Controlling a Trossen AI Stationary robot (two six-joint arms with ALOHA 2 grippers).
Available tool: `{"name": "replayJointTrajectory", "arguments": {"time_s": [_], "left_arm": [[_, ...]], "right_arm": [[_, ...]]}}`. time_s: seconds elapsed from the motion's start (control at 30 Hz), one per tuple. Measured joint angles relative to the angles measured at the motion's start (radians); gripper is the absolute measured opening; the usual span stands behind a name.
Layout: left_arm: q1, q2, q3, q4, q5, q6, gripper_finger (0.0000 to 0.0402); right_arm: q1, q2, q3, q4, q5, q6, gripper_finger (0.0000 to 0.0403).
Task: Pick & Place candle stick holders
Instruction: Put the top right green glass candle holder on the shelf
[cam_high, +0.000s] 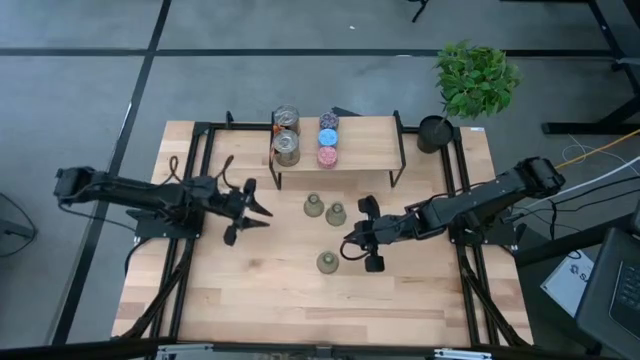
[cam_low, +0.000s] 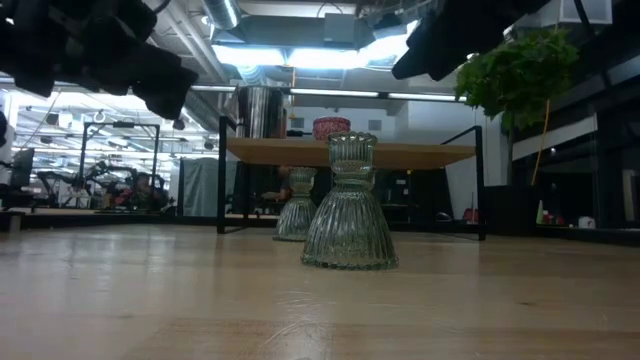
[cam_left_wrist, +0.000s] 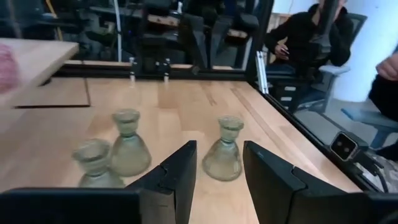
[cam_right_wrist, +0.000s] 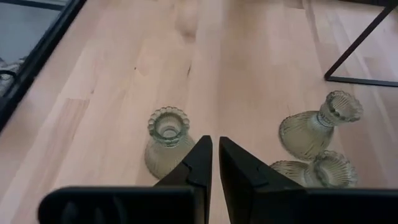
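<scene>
While our right gripper (cam_right_wrist: 215, 163) is hovering, jaws pressed together, by the nearest green holder (cam_right_wrist: 166, 148), we are keeping clear of it; our left gripper (cam_left_wrist: 219, 177) is moving, jaws spread.

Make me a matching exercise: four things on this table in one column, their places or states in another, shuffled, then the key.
1. silvery cylinders
2. potted plant
3. left gripper
4. right gripper

A. fingers open, above the table
B. fingers nearly shut, beside the lone green holder
C. on the table, near its far right corner
D. on the raised shelf

Pairs: 1-D, 2-C, 3-A, 4-B
</scene>
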Motion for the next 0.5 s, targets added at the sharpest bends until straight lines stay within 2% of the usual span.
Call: {"name": "replayJointTrajectory", "arguments": {"time_s": [0.17, 0.3, 0.5], "left_arm": [[0.040, -0.132, 0.000, -0.156, 0.002, 0.000, 0.0127], [0.044, -0.208, 0.000, -0.258, -0.082, 0.000, 0.0127], [0.044, -0.235, 0.000, -0.292, -0.112, 0.000, 0.0127]], "right_arm": [[-0.038, 0.048, -0.001, 0.009, 0.029, -0.011, 0.0032], [-0.088, 0.101, -0.001, 0.017, 0.045, -0.011, 0.0032], [-0.138, 0.139, -0.001, 0.047, 0.044, -0.009, 0.0032]]}}
